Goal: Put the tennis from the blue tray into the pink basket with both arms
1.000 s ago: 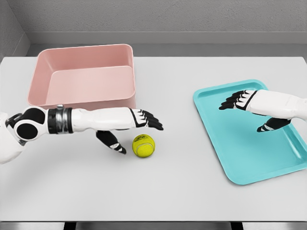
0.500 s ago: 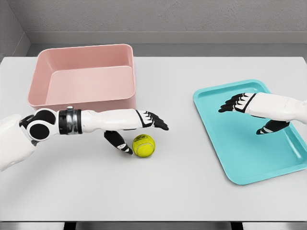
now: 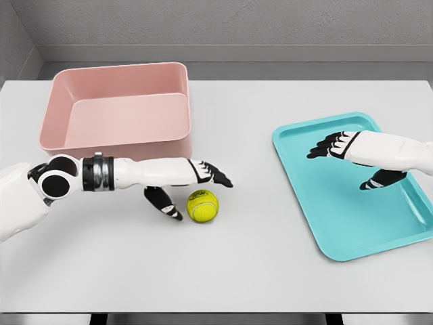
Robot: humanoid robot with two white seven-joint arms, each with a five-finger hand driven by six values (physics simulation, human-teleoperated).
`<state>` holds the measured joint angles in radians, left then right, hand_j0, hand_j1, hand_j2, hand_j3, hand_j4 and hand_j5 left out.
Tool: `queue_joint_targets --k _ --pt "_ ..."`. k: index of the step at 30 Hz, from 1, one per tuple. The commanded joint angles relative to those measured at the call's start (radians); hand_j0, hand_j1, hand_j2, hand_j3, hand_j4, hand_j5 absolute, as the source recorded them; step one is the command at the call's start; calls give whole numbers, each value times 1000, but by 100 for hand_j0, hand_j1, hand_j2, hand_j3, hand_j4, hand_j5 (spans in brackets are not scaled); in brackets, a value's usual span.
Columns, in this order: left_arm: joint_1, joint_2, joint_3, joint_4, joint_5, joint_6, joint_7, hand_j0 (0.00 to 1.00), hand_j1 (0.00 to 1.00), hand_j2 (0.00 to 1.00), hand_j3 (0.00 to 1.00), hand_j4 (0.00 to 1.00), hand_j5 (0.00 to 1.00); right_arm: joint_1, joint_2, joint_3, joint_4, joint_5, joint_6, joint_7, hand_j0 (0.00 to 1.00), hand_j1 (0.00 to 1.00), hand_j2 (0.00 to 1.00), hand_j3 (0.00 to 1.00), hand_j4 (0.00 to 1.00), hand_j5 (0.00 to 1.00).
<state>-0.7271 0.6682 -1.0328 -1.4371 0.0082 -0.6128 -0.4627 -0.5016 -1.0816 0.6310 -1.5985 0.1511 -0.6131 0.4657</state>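
I see my left arm reaching flat across the table point(image 3: 223, 271), its left hand point(image 3: 193, 183) spread open just left of the tennis ball point(image 3: 202, 205), fingers above it, thumb low beside it, gripping nothing. The ball sits on the table near the pink basket point(image 3: 115, 108). My right hand point(image 3: 352, 159) hovers open and empty over the blue tray point(image 3: 304, 176). No writing is readable.

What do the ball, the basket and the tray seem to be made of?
Ball: fuzzy yellow-green felt, pale curved seam, like a tennis ball. Basket: probably matte pink plastic; smooth walls, rounded rim. Tray: likely turquoise plastic, smooth, faintly glossy, with a raised lip. All are rendered, so the looks only suggest.
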Motion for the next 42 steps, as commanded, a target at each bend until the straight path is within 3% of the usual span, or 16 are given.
queue_joint_targets --k 1,14,42 --pt "0 -1 0 11 9 2 -11 100 100 100 100 100 100 0 0 -1 5 -5 2 1 100 100 100 100 100 100" --pt "-11 -13 -26 23 19 2 -60 100 100 100 100 100 100 0 0 -1 9 -5 2 1 100 100 100 100 100 100" --pt "-20 -75 -27 84 7 2 -71 100 100 100 100 100 100 -2 42 -1 37 -2 2 19 100 100 100 100 100 100"
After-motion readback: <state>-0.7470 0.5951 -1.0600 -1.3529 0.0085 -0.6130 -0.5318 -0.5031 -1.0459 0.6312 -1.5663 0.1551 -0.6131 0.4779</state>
